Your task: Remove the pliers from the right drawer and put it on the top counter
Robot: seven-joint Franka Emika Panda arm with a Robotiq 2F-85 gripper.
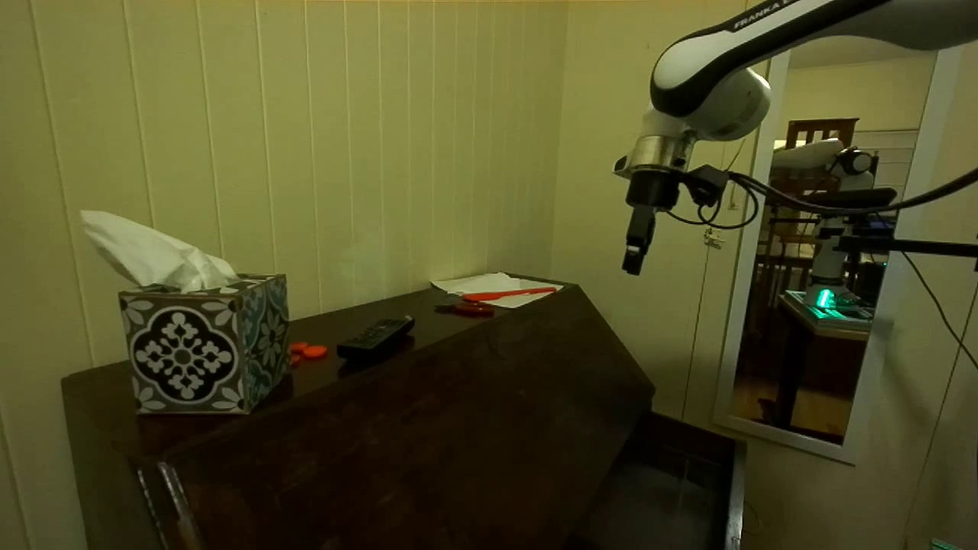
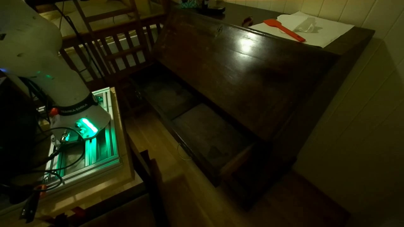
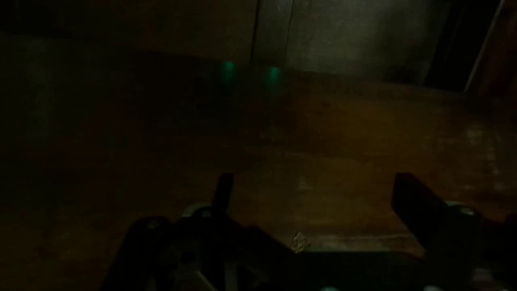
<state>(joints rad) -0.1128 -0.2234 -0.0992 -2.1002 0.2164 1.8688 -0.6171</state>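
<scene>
Wide apart, the fingers [image 3: 416,204] hung in open air, well clear of the desk [image 1: 451,322]. On its top, red-handled pliers [image 1: 469,309] lay near the front edge, just beside white paper [image 2: 334,30] bearing a red spatula [image 2: 288,31]. The wide drawer [image 2: 205,126] jutted open below the sloping front [image 2: 221,78].

White-and-black, smooth-shelled Franka arm [image 1: 707,65]: extends above the jaws in an exterior view, then bends sharply down. Silver metal wrist collar [image 1: 655,153]: close above the jaws. Black two-fingered gripper [image 3: 315,177]: points down, canted slightly off vertical. Wrist view: jaws stand well apart; dark narrow fingers [image 3: 412,198] one to each side, tips about level. Rounded white arm base [image 2: 101,119]: well apart from the jaws; its bright green light strip [image 2: 89,125] is lit. Black cables [image 1: 743,182] loop beside the wrist, above the jaws.
</scene>
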